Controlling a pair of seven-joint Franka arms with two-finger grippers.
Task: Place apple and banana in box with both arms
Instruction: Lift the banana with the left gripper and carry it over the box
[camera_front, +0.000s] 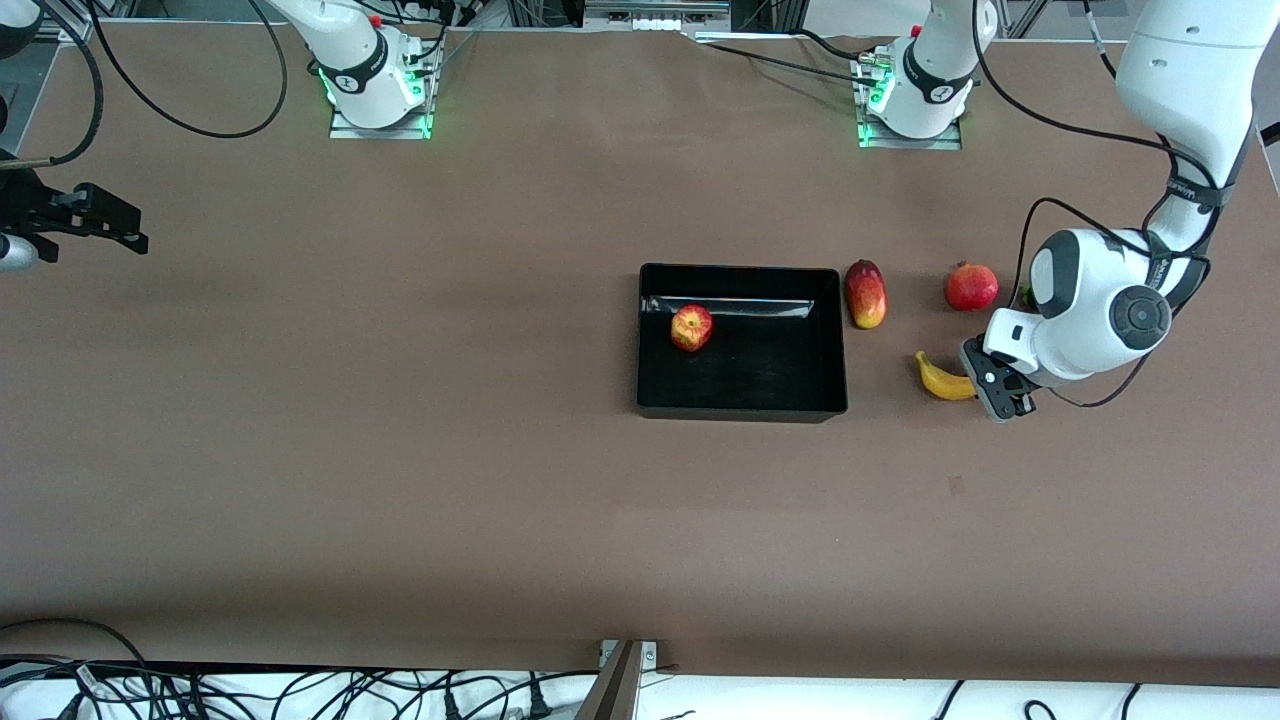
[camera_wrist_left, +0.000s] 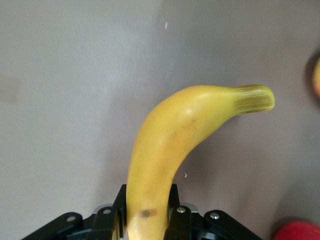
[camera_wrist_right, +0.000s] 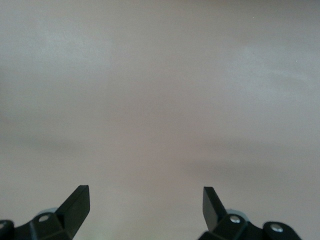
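Note:
The red and pale-yellow apple (camera_front: 691, 328) lies inside the black box (camera_front: 742, 408), close to the wall nearest the robots' bases. Beside the box, toward the left arm's end of the table, lies the yellow banana (camera_front: 942, 379). My left gripper (camera_front: 978, 384) is low over the table and shut on one end of it. In the left wrist view the banana (camera_wrist_left: 175, 135) curves away from between the two black fingers (camera_wrist_left: 173, 197) of the left gripper (camera_wrist_left: 146, 202). My right gripper (camera_front: 125, 228) waits open over the right arm's end of the table. Only bare table shows around the right gripper (camera_wrist_right: 146, 202).
An elongated red-yellow fruit (camera_front: 866, 293) lies right beside the box, farther from the front camera than the banana. A round red fruit with a crown tip (camera_front: 971, 286) sits close to the left arm's wrist. Cables run along the table's near edge.

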